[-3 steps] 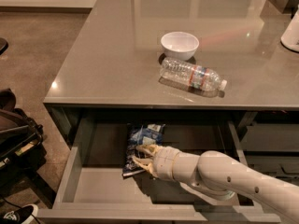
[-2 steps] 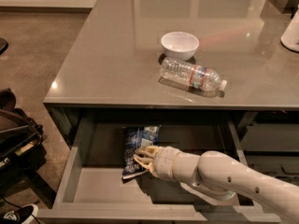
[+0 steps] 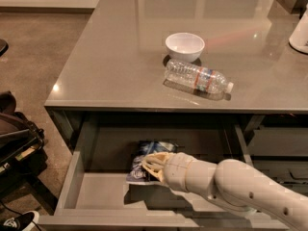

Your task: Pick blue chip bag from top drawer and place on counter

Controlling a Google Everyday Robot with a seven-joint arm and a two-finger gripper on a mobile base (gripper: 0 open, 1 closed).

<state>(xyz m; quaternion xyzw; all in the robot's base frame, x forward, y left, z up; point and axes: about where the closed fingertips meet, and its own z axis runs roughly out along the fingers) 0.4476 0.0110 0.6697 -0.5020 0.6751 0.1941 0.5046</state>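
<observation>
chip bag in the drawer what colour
Chip bag: dark blue with white print, camera view; gripper sits on it in the top drawer.

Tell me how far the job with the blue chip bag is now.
Done: the top drawer is open. Under way: the hand is down in the drawer, at the blue chip bag, which is inside it. Left: lifting the bag out and placing it on the counter.
</observation>
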